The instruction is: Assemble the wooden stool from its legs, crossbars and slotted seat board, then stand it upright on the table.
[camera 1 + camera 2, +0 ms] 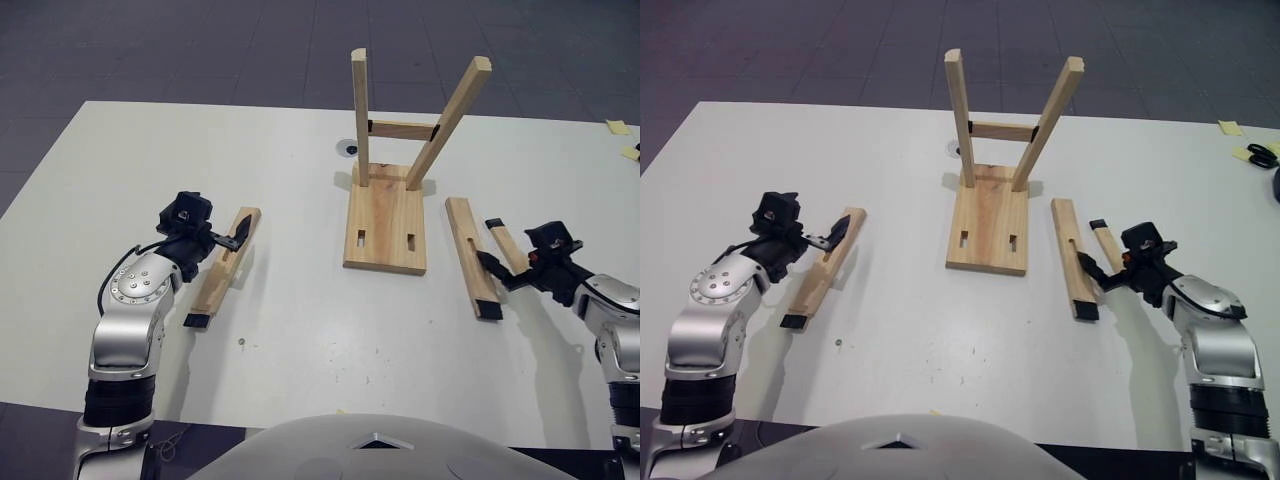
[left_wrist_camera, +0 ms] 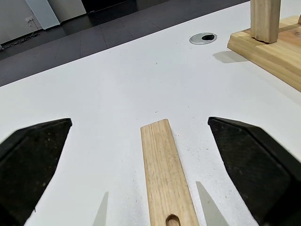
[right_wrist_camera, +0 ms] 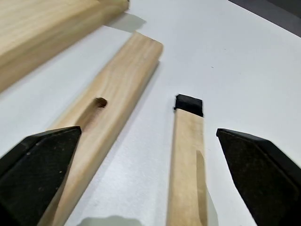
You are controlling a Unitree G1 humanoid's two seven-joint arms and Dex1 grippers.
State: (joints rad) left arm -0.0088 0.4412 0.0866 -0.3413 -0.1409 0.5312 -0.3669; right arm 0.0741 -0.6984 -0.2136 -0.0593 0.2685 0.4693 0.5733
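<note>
— See the seat board (image 1: 385,228)?

— Yes. Lies flat in the middle of the white table (image 1: 150,160). Holds the left standing leg (image 1: 360,115) and the right standing leg (image 1: 450,120) at its far end. Straight up for the first, tipped out to the right for the other. Joined near the middle by a crossbar (image 1: 403,130).

— And the left gripper (image 2: 139,121)?

— Spread wide open, holding nothing. Sits over the far end of a loose leg (image 1: 225,262), well to the left of the board. From the wrist, that leg's end right in the gap, with the fingers (image 2: 33,160) on both sides and apart from the wood. Lying flat, with a black cap (image 1: 196,321) on its near end.

— And the right gripper (image 3: 148,131)?

— Wide open too, gripping nothing. Hangs low over a thin loose crossbar (image 3: 188,141) with a black tip (image 3: 189,104). Lies in the gap, nearer the outer side. Next to that, a second loose leg (image 1: 471,255) with a slot, just to the right of the board. Close by one finger (image 3: 37,160), maybe partly under it. Hard to tell about touching.

— Anything else out there?

— A round hole (image 1: 347,149) in the table behind the board. Some yellow notes (image 1: 619,127) near the far right edge.
</note>
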